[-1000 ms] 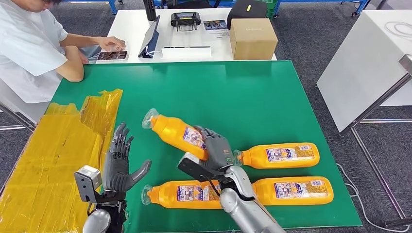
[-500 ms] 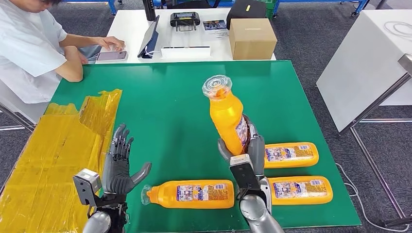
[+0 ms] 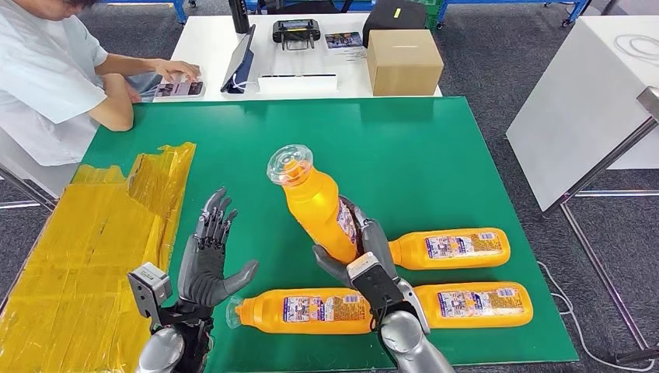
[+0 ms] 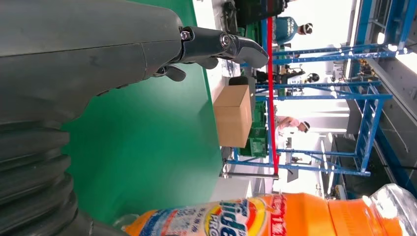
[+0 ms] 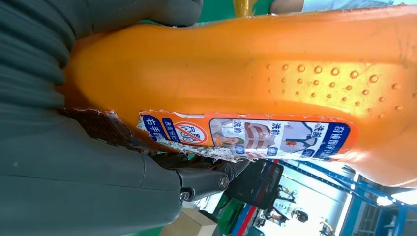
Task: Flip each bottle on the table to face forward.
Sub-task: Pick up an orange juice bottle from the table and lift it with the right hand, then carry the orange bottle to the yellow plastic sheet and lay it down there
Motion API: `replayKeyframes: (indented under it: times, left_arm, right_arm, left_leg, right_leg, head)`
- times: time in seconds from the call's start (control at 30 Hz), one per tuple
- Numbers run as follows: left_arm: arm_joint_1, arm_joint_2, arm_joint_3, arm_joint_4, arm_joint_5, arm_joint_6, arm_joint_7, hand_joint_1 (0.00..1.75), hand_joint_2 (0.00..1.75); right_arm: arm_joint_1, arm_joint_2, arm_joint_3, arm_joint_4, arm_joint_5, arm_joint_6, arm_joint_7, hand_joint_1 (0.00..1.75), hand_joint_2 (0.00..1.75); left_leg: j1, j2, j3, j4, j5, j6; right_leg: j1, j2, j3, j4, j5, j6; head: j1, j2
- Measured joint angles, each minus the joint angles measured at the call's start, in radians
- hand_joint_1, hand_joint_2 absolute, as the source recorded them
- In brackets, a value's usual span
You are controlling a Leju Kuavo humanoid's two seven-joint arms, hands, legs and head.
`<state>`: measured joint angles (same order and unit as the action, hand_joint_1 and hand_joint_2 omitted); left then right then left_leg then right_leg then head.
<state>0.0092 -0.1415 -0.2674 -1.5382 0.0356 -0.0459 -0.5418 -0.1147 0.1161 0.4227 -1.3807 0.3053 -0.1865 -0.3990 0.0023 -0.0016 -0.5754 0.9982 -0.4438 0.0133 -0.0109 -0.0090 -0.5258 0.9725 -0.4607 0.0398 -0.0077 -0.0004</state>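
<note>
My right hand point(image 3: 364, 256) grips an orange bottle point(image 3: 315, 203) around its lower body and holds it raised above the green table point(image 3: 435, 148), clear cap tilted up and to the left. Close up, the held orange bottle point(image 5: 255, 83) shows a torn label beside my right hand point(image 5: 88, 162). Three more orange bottles lie flat: one near the front edge point(image 3: 307, 310), one front right point(image 3: 474, 304), one behind that point(image 3: 451, 249). My left hand point(image 3: 208, 262) hovers open at the front left, fingers spread; from its wrist, my left hand point(image 4: 93, 59) sits left of the front bottle point(image 4: 275, 216).
Crumpled yellow sheeting point(image 3: 85, 241) covers the table's left side. A person in a white shirt point(image 3: 47, 70) sits at the far left corner using a phone point(image 3: 180, 88). A cardboard box point(image 3: 404, 61) and devices stand on the white table point(image 3: 210, 39) behind.
My right hand raised the held bottle higher, stood it upright, then carried it left and slightly nearer, tilting its cap left. My left hand rose a little and shifted right.
</note>
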Motion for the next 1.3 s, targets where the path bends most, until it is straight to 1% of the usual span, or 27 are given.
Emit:
replayKeyframes:
  times: [0.23, 0.47, 0.7, 0.83, 1.1, 1.3]
  left_arm:
    - [-0.017, 0.009, -0.03, -0.008, 0.011, -0.036, 0.002, 0.0, 1.75]
    - [-0.035, 0.014, -0.059, -0.012, 0.026, -0.066, 0.005, 0.0, 1.75]
    - [-0.045, 0.02, -0.086, -0.012, 0.072, -0.141, 0.022, 0.0, 1.75]
    - [-0.051, 0.024, -0.1, -0.012, 0.081, -0.168, 0.029, 0.0, 1.75]
    - [-0.063, 0.028, -0.111, -0.009, 0.086, -0.189, 0.035, 0.0, 1.75]
    - [-0.067, 0.029, -0.112, -0.002, 0.091, -0.192, 0.036, 0.0, 1.75]
  right_arm:
    - [-0.028, -0.004, 0.024, 0.024, -0.002, 0.071, 0.0, 1.75, 1.75]
    - [-0.061, -0.006, 0.058, 0.052, 0.023, 0.088, 0.001, 1.75, 1.75]
    - [-0.09, -0.005, 0.07, 0.082, 0.044, 0.075, 0.006, 1.75, 1.75]
    - [-0.107, -0.002, 0.076, 0.1, 0.074, 0.056, 0.009, 1.75, 1.75]
    - [-0.128, 0.006, 0.12, 0.137, 0.187, 0.006, 0.025, 1.75, 1.75]
    - [-0.139, 0.012, 0.148, 0.159, 0.215, -0.002, 0.028, 1.75, 1.75]
  left_leg:
    - [0.0, 0.0, 0.0, 0.0, 0.0, 0.0]
    - [0.0, 0.0, 0.0, 0.0, 0.0, 0.0]
    - [0.0, 0.0, 0.0, 0.0, 0.0, 0.0]
    - [0.0, 0.0, 0.0, 0.0, 0.0, 0.0]
    - [0.0, 0.0, 0.0, 0.0, 0.0, 0.0]
    - [0.0, 0.0, 0.0, 0.0, 0.0, 0.0]
  right_leg:
    - [0.0, 0.0, 0.0, 0.0, 0.0, 0.0]
    - [0.0, 0.0, 0.0, 0.0, 0.0, 0.0]
    - [0.0, 0.0, 0.0, 0.0, 0.0, 0.0]
    - [0.0, 0.0, 0.0, 0.0, 0.0, 0.0]
    - [0.0, 0.0, 0.0, 0.0, 0.0, 0.0]
    - [0.0, 0.0, 0.0, 0.0, 0.0, 0.0]
  head:
    - [0.0, 0.0]
    - [0.0, 0.0]
    - [0.0, 0.0]
    - [0.0, 0.0]
    - [0.0, 0.0]
    - [0.0, 0.0]
